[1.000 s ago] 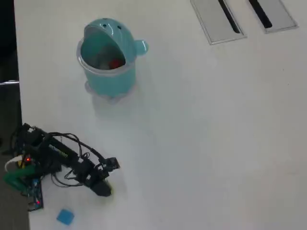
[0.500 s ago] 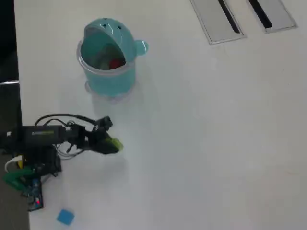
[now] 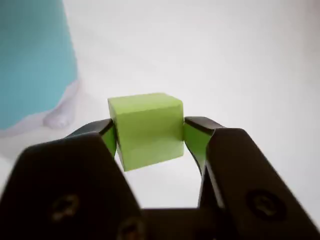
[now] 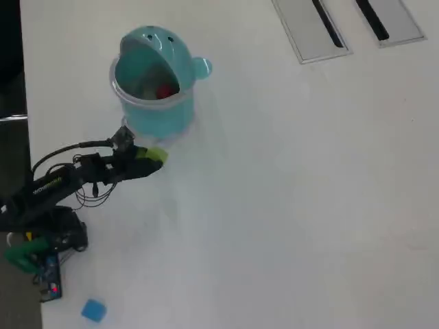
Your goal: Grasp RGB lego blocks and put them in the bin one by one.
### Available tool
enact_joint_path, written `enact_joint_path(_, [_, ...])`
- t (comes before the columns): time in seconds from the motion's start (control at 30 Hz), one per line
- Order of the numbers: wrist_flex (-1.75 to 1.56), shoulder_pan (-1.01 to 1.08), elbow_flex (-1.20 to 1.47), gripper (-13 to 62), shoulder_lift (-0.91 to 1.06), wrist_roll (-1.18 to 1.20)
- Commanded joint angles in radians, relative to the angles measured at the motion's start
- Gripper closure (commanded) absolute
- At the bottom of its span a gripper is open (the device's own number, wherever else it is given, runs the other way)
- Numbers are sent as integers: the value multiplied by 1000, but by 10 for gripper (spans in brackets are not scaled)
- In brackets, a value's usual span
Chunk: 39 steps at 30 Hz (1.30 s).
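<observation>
While the gripper (image 3: pixel 149 137) clamps the green block (image 3: pixel 146 129) by two opposite flat faces, it hangs just beside the bin (image 4: pixel 152 113), not yet over the opening; block looks light, rigid, smooth plastic, so flat-side pinch suits; red block (image 4: pixel 164 90) sits inside, blue block (image 4: pixel 93 310) lies on table (image 4: pixel 309 205)

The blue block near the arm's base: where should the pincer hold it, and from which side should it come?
Probably from above, closing on two opposite flat sides. The blue block lies alone on the table with free space around it. The pincer holds the green block the same way.
</observation>
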Motion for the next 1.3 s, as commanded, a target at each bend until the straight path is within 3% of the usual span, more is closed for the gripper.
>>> enact_joint_path(0.0, [-112, -78, -161, 440, 18, 91])
enact_joint_path(0.17, [-161, -189, -293, 439, -21, 143])
enact_joint_path(0.27, [-195, -319, -515, 440, -152, 172])
enact_joint_path(0.53, [-273, -396, -578, 440, -247, 170])
enact_joint_path(0.9, [-571, -491, -634, 435, -520, 155])
enact_joint_path(0.93, [-571, -494, -634, 419, -526, 153])
enact_joint_path(1.07, [-571, -482, -627, 240, -546, 71])
enact_joint_path(1.27, [-571, -468, -591, 205, -514, -35])
